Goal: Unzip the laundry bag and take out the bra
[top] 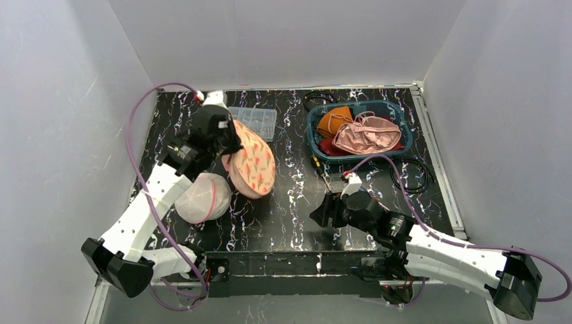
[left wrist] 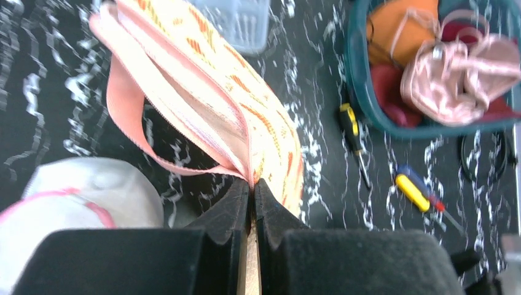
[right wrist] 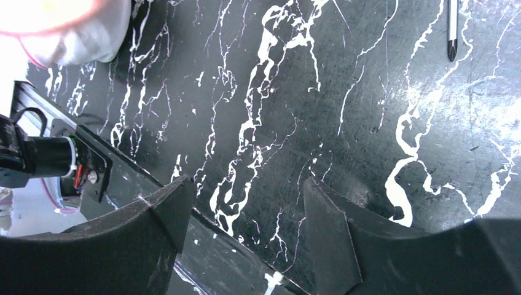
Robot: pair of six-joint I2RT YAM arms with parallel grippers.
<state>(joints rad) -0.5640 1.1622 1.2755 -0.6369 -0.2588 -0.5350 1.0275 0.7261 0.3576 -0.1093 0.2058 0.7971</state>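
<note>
marbled table (top: pixel 297 209) sat under my open, empty right gripper (right wrist: pixel 246 196); left gripper (left wrist: pixel 252 184) clamped the bra (left wrist: pixel 209 104), bag (left wrist: pixel 80 190) beside its jaws; i judged removal done.

The left arm stretched toward the table's (top: pixel 297 226) far left corner, left gripper (left wrist: pixel 252 184) clamped tight on the bra (left wrist: pixel 209 104). The right arm lay low by the near edge, right gripper (right wrist: pixel 246 196) pointing left, jaws spread wide.

Likely a lab (white-walled enclosure (top: pixel 283 40)).
</note>
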